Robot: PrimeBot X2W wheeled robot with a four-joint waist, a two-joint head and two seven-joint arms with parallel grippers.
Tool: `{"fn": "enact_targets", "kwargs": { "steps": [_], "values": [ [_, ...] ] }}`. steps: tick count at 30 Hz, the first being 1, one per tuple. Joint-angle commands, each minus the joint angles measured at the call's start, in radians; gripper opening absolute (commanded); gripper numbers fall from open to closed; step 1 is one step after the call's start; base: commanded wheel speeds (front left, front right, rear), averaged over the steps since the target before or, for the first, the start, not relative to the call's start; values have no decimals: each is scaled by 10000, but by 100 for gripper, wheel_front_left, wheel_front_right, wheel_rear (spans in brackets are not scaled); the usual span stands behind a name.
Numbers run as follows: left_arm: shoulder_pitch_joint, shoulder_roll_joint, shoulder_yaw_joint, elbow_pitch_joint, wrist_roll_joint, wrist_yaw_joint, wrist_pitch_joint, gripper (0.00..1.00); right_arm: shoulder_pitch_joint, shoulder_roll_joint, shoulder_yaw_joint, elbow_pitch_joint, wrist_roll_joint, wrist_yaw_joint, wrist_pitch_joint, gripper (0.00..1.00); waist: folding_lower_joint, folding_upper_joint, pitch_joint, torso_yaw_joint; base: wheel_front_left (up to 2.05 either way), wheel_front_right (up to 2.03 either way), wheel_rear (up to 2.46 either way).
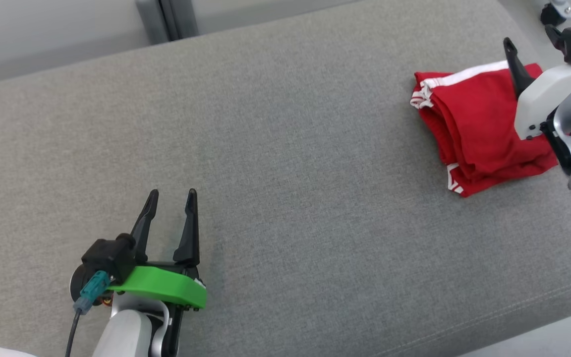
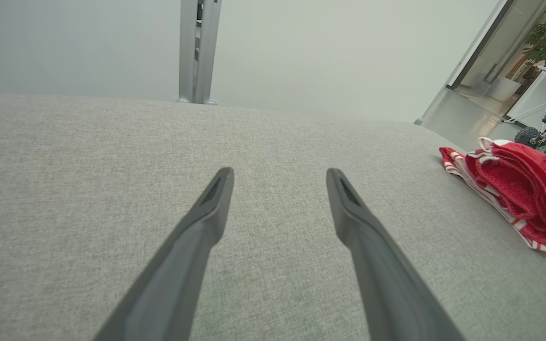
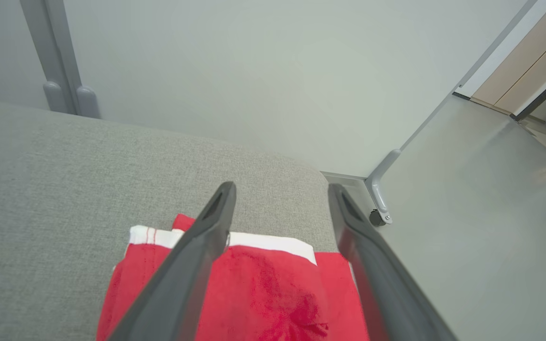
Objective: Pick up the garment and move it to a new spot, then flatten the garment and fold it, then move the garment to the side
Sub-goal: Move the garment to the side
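The garment [image 1: 479, 126] is red with white trim and lies folded in a thick bundle at the right end of the grey cushion [image 1: 275, 163]. In the left wrist view the garment [image 2: 519, 194] rests at the far right. My right gripper [image 1: 533, 42] hovers over the bundle's right side, open, nothing between its fingers. From the right wrist view its fingers [image 3: 206, 237] straddle the garment [image 3: 263, 289] from above, with its white band near the cushion's far edge. My left gripper [image 1: 171, 198] stands open at the lower left, far from the garment, over bare fabric [image 2: 277, 222].
The cushion's far edge meets a pale wall with a grey metal post [image 1: 166, 20]. To the right the cushion ends and the floor [image 3: 481, 199] drops away beside a wall bracket [image 3: 379, 199]. A wheeled device [image 2: 538, 137] stands beyond the garment.
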Motion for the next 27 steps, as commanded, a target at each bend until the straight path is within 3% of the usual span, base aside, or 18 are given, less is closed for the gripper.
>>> {"fn": "enact_targets", "kwargs": {
  "steps": [1, 6, 15, 22, 27],
  "values": [
    [-117, 47, 79, 56, -66, -43, 3, 100, 242, 122, -106, -39, -92, -14, -305, 100, 0, 0, -621, 199, 0, 0, 0],
    [300, 13, 610, 210, -218, 7, 3, 100, 863, 941, -574, -99, -215, -14, -1151, 100, 0, 0, -1218, 507, 0, 0, 0],
    [1265, -88, 1445, 66, -96, 237, 1, 100, 2727, 2183, -1493, -609, -598, -14, -1604, 100, 0, 0, -1908, 1153, 0, 0, 0],
    [2005, -116, 1485, -42, -40, 312, 3, 100, 4822, 2950, -2516, -2330, -1125, -14, -1623, 100, 0, 0, -2160, 1510, 0, 0, 0],
    [2413, -120, 1244, -49, -275, 403, 3, 100, 6272, 3093, -2467, -3470, -995, -14, -1626, 100, 0, 0, -2305, 1624, 0, 0, 0]
  ]
}}
